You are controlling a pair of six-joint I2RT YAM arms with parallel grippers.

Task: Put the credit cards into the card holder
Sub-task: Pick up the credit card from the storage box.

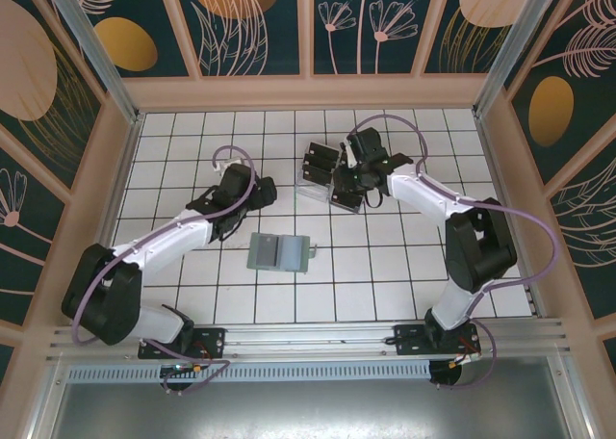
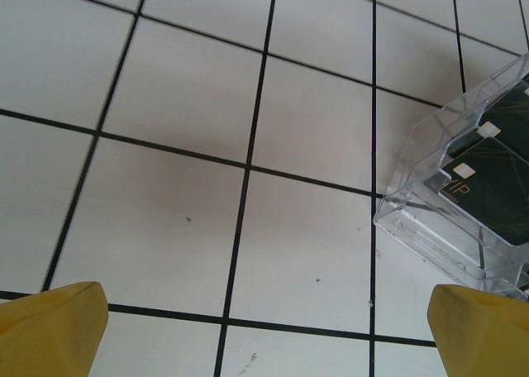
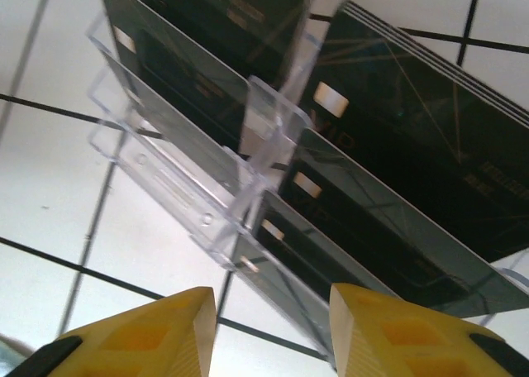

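Your card holder [image 1: 277,252] lies flat on the worktop [image 1: 385,266], long axis left-to-right. The credit cards [image 3: 413,145] lean in the clear rack [image 3: 216,221] — right end effector [image 3: 273,331] partly apart beside it, left end effector [image 2: 269,336] wide apart.

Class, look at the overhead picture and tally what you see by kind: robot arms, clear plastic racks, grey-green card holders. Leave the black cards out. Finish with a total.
Robot arms: 2 (left arm, right arm)
Clear rack: 1
Card holder: 1
Total: 4
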